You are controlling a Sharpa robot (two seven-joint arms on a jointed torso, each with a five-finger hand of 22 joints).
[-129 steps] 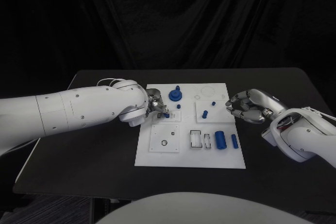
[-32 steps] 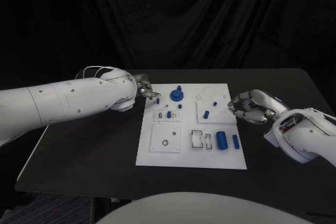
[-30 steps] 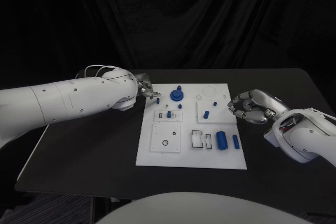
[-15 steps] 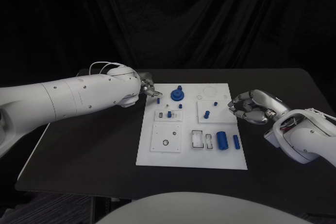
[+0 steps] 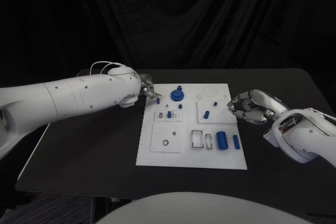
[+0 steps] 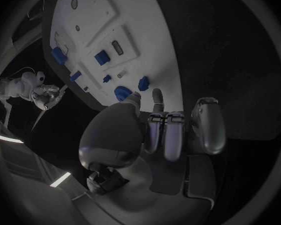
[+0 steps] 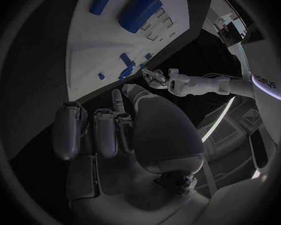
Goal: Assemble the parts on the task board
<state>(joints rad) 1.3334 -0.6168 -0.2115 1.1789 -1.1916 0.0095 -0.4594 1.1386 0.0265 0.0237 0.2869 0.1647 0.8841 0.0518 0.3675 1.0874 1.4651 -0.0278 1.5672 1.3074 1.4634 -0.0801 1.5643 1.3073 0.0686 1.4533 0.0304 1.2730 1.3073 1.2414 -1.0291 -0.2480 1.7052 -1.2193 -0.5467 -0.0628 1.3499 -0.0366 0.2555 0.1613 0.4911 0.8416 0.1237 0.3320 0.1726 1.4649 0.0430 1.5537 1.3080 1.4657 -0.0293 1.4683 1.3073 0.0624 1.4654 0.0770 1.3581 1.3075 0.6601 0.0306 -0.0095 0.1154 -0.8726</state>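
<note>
Black curtain backs the black tabletop (image 5: 91, 151); mid-frame task board (image 5: 190, 160) sits between left hand (image 5: 148, 89) and right hand (image 5: 246, 107), both curled on nothing.

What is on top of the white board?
Small blue parts lie and stand on the task board, with a round blue piece near its far edge. What sits under the board is covered.

Lab: black-draped backdrop behind black table (image 5: 91, 151).
</note>
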